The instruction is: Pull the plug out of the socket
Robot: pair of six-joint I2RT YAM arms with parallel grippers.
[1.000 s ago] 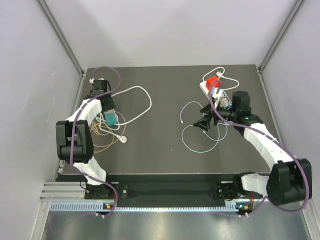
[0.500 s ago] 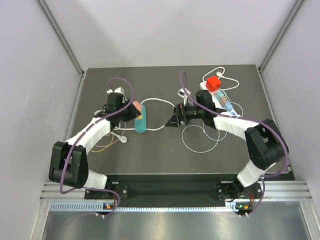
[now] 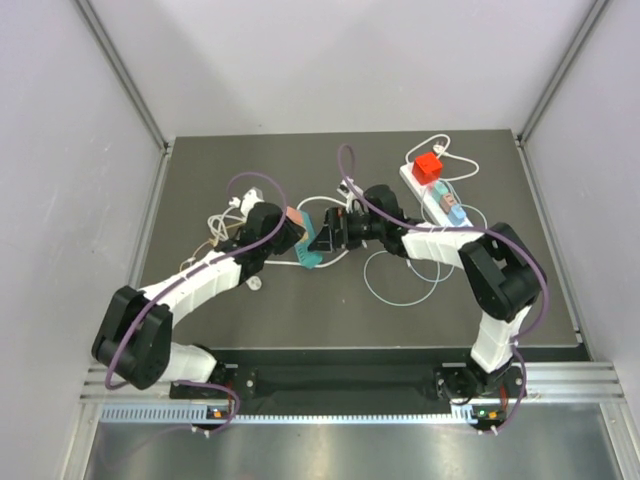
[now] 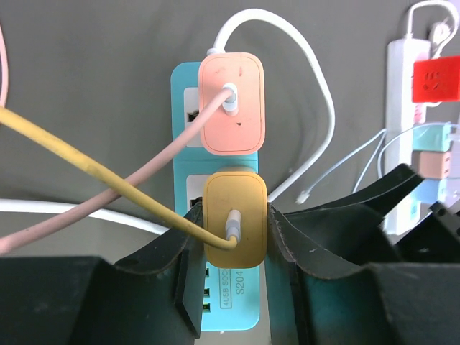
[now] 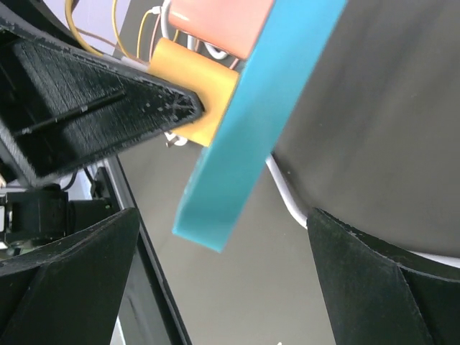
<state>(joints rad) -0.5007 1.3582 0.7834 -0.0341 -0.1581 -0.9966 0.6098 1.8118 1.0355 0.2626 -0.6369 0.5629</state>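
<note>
Clamping the yellow plug [image 4: 233,205] by its two sides, the left gripper [image 4: 232,233] is closed on it where it sits in the teal power strip [image 4: 185,75], just below a pink plug [image 4: 231,100]. The right gripper [image 5: 223,223] gapes wide around that strip's end, holding nothing. The white power strip [image 3: 432,192] lies well apart, back right, a red plug [image 3: 429,166] on it.
</note>
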